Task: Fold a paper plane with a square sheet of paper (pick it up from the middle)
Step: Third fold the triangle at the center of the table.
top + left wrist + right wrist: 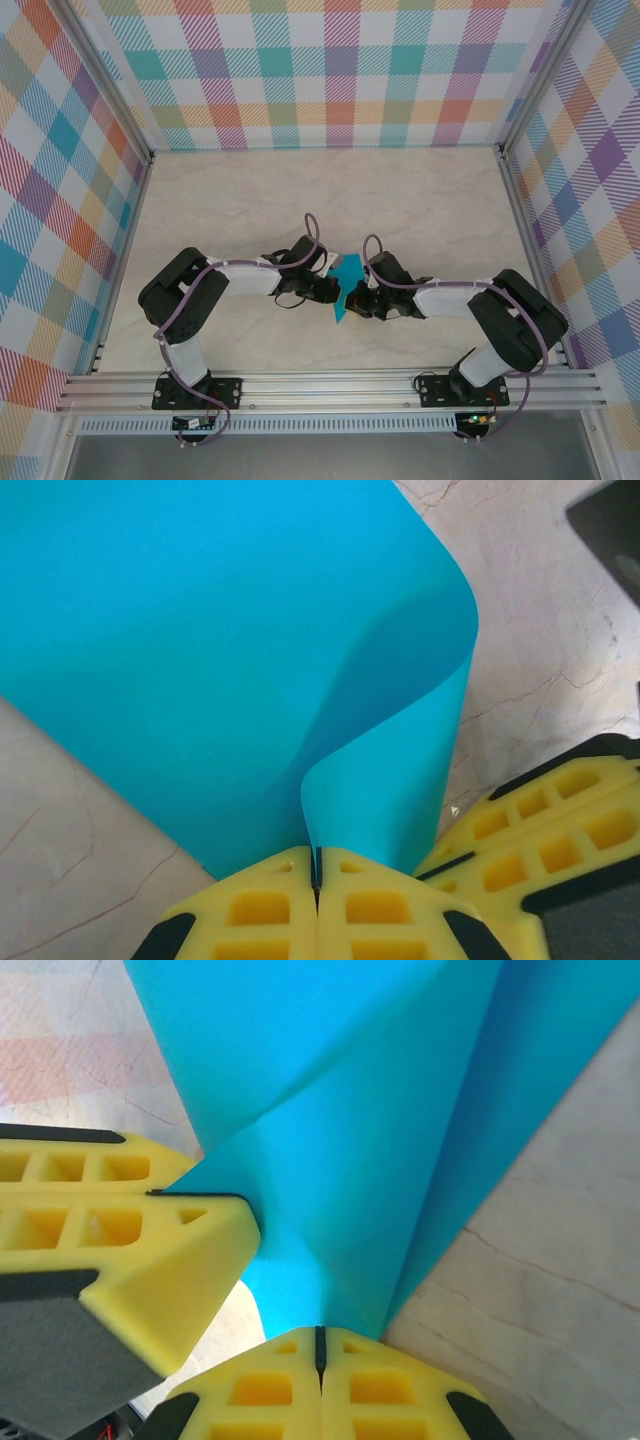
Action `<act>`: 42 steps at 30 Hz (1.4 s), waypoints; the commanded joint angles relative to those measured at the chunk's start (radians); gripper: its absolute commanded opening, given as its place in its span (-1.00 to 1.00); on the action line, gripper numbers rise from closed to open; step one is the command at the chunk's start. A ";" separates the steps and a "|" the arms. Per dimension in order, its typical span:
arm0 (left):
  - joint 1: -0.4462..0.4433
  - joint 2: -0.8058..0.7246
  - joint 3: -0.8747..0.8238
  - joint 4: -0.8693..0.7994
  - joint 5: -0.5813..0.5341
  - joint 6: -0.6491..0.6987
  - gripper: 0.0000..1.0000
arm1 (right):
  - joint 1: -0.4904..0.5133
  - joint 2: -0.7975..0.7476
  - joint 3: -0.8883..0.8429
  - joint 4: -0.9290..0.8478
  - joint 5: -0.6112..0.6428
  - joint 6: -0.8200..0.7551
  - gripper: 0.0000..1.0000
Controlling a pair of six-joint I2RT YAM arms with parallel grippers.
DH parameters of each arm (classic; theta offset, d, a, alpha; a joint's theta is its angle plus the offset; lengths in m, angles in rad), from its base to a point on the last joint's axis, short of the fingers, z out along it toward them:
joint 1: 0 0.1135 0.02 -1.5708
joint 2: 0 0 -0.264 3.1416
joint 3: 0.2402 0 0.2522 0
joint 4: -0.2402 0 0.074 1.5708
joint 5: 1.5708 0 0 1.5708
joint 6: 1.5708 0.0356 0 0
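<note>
We note a counter with a pale cream, stone-look top, faint grey-brown veining and a matte finish; the light on it is even and the shadows soft. Three upright panels enclose it: back wall, left wall and right wall, all in one plaid of teal, orange, purple, yellow and green on white. Bare aluminium posts mark the two far corners where the panels meet. A slotted aluminium rail runs along the counter's near edge. Below it lies a plain grey band; we cannot tell what it is. In the wrist views the veining reads as thin brown lines.
</note>
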 commanded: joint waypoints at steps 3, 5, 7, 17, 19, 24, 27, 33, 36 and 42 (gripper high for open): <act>0.002 0.039 -0.007 -0.084 -0.010 0.024 -0.93 | -0.038 -0.014 0.066 -0.042 0.004 -0.057 -1.00; 0.001 0.040 -0.003 -0.086 -0.012 0.024 -0.93 | -0.053 0.013 0.070 -0.024 -0.006 -0.057 -1.00; 0.001 0.042 -0.002 -0.087 -0.012 0.022 -0.94 | -0.060 0.046 0.074 -0.019 -0.004 -0.057 -1.00; 0.001 0.043 -0.005 -0.097 -0.016 0.030 -0.94 | -0.079 0.106 0.063 0.007 -0.011 -0.051 -1.00; 0.002 0.044 -0.006 -0.098 -0.016 0.030 -0.93 | -0.085 0.077 0.077 -0.015 -0.017 -0.064 -1.00; 0.002 0.045 -0.006 -0.097 -0.015 0.030 -0.94 | -0.124 0.041 0.112 -0.059 -0.029 -0.110 -1.00; 0.001 0.046 -0.006 -0.096 -0.012 0.030 -0.94 | -0.145 0.069 0.130 -0.066 -0.040 -0.131 -1.00; 0.001 0.042 -0.008 -0.097 -0.015 0.030 -0.93 | -0.167 0.132 0.127 -0.053 -0.029 -0.134 -1.00; 0.001 0.041 -0.006 -0.101 -0.018 0.030 -0.94 | -0.170 0.164 0.126 -0.049 -0.021 -0.130 -1.00; 0.001 0.041 -0.006 -0.110 -0.021 0.034 -0.94 | -0.179 0.168 0.140 -0.055 -0.041 -0.131 -1.00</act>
